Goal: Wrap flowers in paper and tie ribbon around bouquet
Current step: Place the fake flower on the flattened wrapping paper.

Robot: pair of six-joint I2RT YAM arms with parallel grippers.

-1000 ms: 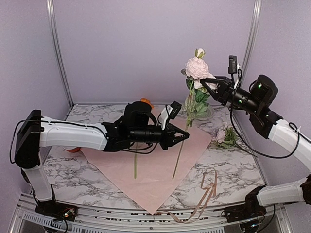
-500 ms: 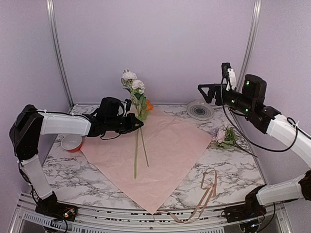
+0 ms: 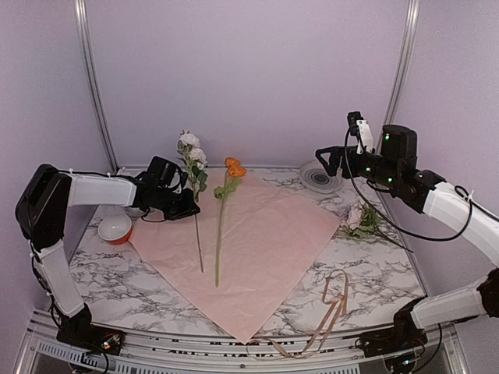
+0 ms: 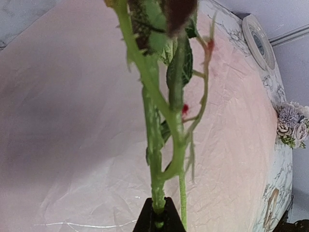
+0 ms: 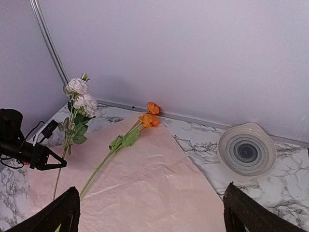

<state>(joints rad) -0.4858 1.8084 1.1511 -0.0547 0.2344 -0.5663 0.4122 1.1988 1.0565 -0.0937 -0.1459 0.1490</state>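
At centre left, the left gripper [image 3: 185,207] pinches the roses [image 3: 189,149] by the stem, upright over the paper [image 3: 265,249] edge; the right gripper [image 3: 323,159], upper right, stands spread, seemingly empty.

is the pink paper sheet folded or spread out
Spread out: the large pale pink paper sheet lies open and flat on the marbled tabletop, no fold visible.

Soft pinks on grey-veined marble

A pale pink crinkly paper sheet [image 3: 265,234]; white marble-look tabletop [image 3: 390,265] veined grey; creamy white roses on green stems [image 3: 187,142]; orange bloom [image 3: 234,167]; tan thin ribbon [image 3: 334,300]; round white disc [image 3: 320,177] with concentric grey rings.
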